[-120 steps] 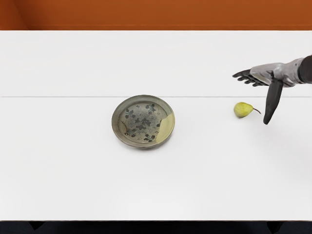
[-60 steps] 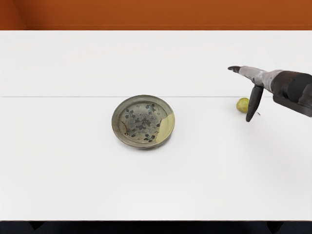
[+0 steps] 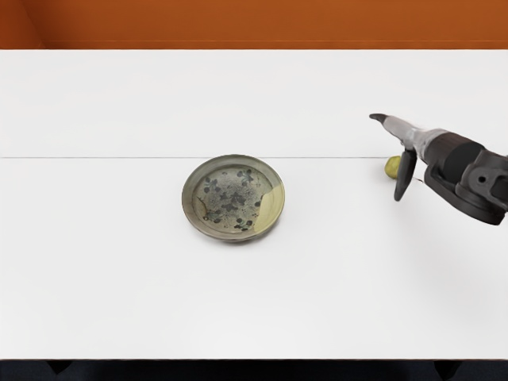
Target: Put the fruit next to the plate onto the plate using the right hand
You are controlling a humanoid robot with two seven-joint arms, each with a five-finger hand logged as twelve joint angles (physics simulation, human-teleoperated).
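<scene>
At the right side of the tabletop (image 3: pixel 119 286), the right hand (image 3: pixel 409 141) is released, fingers stretched out and thumb hanging down, grasping nothing. Over the last second it has dropped and swung in over the pear (image 3: pixel 391 166), which now shows only as a sliver beside the thumb; contact is hard to judge. The pear lies well apart from the plate (image 3: pixel 279 198), so closing on it comes next.

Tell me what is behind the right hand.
A small yellow-green pear lies on the white table behind the grey right hand. Only its left edge shows; the rest is covered by a dark finger hanging down.
</scene>
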